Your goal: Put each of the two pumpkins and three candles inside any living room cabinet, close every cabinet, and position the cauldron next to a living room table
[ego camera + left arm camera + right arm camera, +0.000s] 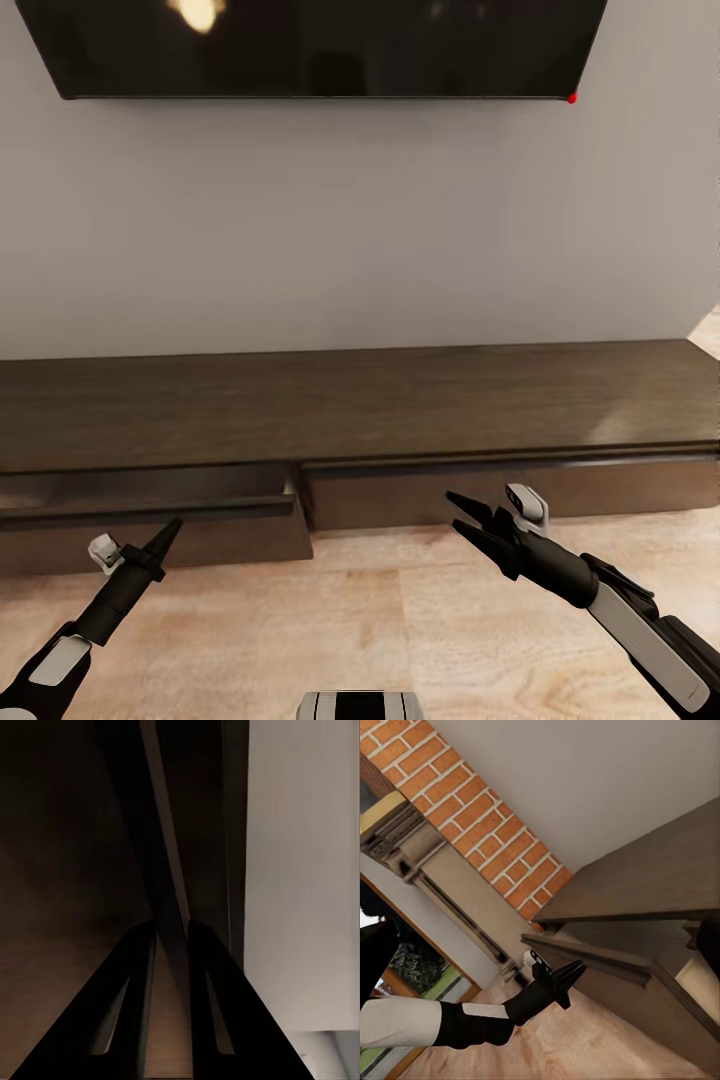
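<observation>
Long dark-brown wood-grain cabinet against the wall, left pull-out front slightly open.

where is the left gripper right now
In the head view the left gripper is low on the left, its tips at the front of the cabinet's left drawer, which is pulled out slightly.

wall TV: black, glossy, lamp glare at upper left, 1 red dot at lower right corner | wall: plain pale grey | floor: light wood planks | brick wall: red-orange, pale mortar
</observation>
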Controlling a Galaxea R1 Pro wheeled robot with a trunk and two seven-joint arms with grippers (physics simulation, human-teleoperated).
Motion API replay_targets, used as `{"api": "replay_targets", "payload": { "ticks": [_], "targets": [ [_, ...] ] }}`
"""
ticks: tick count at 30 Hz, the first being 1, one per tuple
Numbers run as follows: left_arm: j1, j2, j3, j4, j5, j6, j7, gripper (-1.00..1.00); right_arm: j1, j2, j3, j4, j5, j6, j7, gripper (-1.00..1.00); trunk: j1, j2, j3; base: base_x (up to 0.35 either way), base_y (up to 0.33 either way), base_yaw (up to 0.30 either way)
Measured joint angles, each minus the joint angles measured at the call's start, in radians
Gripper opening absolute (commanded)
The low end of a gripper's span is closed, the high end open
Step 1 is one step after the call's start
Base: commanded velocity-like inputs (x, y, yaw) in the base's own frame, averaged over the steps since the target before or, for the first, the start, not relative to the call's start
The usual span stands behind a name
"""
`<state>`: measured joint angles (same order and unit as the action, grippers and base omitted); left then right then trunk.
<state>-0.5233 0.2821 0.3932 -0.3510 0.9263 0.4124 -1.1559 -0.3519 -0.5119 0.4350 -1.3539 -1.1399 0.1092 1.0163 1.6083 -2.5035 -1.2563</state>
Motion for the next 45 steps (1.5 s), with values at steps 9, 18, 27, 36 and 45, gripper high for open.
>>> {"api": "replay_targets", "payload": {
  "ticks": [9,18,27,36,45],
  "targets": [
    [0.000,0.000,-0.001,0.000,-0.001,0.000,-0.001,-1.00,0.000,-0.001,0.000,0.000,0.000,0.000,0.000,1.00,0.000,0.000,0.000,-0.108,0.000,0.000],
    [0.000,0.000,-0.021,0.000,-0.004,0.001,-0.012,-1.00,0.000,-0.001,0.000,0.000,0.000,0.000,0.000,1.00,0.000,0.000,0.000,-0.145,0.029,0.000],
    [0.000,0.000,-0.027,0.000,-0.001,0.003,-0.010,-1.00,0.000,-0.001,0.000,0.000,0.000,0.000,0.000,1.00,0.000,0.000,0.000,-0.109,0.002,0.000],
    [0.000,-0.001,-0.028,0.000,-0.001,0.003,-0.011,-1.00,0.000,-0.001,0.000,0.000,0.000,0.000,0.000,1.00,0.000,0.000,0.000,-0.141,0.000,0.000],
    [0.000,-0.001,-0.037,-0.001,0.002,0.006,-0.011,-1.00,0.000,-0.001,0.000,0.000,0.000,0.000,0.000,1.00,0.000,0.000,0.000,-0.050,0.015,0.000]
  ]
}}
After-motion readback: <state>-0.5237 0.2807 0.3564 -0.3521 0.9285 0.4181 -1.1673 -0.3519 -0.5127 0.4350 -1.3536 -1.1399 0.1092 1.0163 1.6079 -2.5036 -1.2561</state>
